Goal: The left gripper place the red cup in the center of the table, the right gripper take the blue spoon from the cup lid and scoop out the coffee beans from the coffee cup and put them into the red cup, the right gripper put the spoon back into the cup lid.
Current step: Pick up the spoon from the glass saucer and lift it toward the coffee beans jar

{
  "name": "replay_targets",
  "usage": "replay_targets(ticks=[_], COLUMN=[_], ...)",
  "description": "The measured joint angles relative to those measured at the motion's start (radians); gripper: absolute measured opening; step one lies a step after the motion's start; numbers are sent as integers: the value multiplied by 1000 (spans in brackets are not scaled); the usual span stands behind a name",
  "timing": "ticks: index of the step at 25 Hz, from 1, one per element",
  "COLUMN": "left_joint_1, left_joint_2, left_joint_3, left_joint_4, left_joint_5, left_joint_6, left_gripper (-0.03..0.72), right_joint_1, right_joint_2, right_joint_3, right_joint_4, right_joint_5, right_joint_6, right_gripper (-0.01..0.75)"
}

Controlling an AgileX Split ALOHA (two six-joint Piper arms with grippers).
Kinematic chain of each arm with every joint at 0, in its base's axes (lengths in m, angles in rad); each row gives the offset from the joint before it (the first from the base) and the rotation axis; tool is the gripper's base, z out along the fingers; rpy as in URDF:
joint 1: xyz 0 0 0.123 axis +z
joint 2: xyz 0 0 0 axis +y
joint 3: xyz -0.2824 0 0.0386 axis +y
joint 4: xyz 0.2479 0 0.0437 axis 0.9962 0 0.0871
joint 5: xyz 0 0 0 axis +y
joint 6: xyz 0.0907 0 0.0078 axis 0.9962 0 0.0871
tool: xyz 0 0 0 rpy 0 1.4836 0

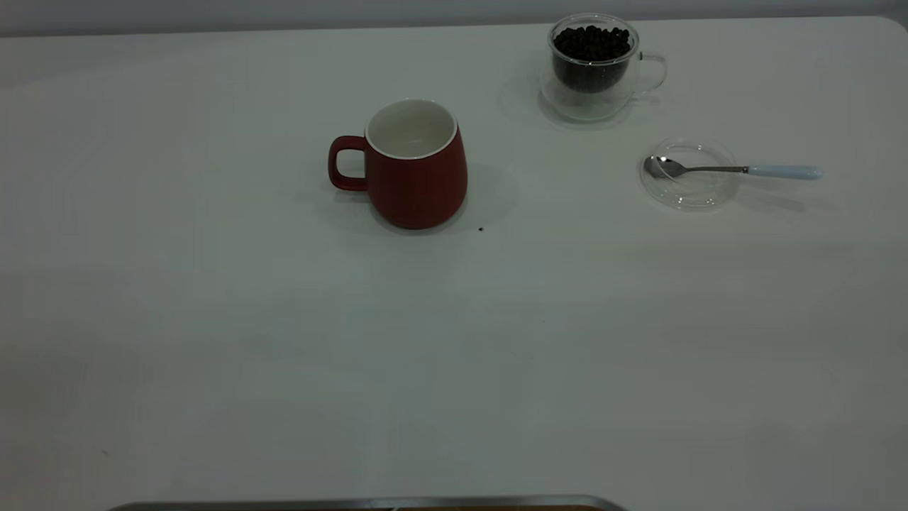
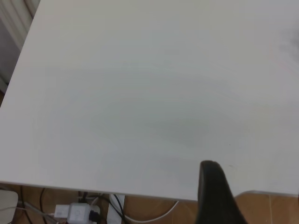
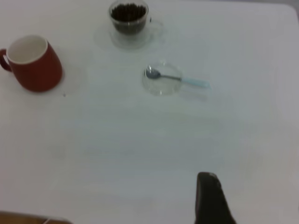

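Observation:
The red cup (image 1: 415,167) stands upright near the middle of the white table (image 1: 454,355), handle to the left and white inside; it also shows in the right wrist view (image 3: 35,65). The clear coffee cup (image 1: 594,67) (image 3: 130,21) stands at the back right, full of dark coffee beans (image 1: 592,42). In front of it the cup lid (image 1: 689,176) (image 3: 161,80) holds the blue spoon (image 1: 731,170) (image 3: 180,79), bowl in the lid, handle pointing right. Neither gripper shows in the exterior view. Only one black finger shows of the left gripper (image 2: 211,191) and one of the right (image 3: 209,198), both far from the objects.
A small dark speck (image 1: 481,229) lies just right of the red cup's base. The left wrist view shows the table's edge, with cables and a power strip (image 2: 77,212) on the floor below. A grey strip (image 1: 369,505) runs along the bottom of the exterior view.

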Motion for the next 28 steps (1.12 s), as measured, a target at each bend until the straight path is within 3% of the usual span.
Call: replay_targets(ticks=[8, 15, 22, 28], left_joint_1=[0, 0, 0, 0], left_joint_2=[0, 0, 0, 0], left_joint_3=[1, 1, 1, 2], left_joint_4=[0, 0, 0, 0], left_joint_5=[-1, -1, -1, -2], left_joint_6=[1, 1, 1, 2], left_gripper=[482, 482, 482, 482], right_joint_1=[0, 0, -2, -24], right_joint_2=[488, 996, 1361, 1556], right_joint_3=[-139, -233, -349, -368], right_joint_4=[50, 242, 505, 689], right_joint_5=[-232, -451, -543, -606], right_joint_6=[11, -59, -287, -440], right_gripper=[532, 580, 580, 580])
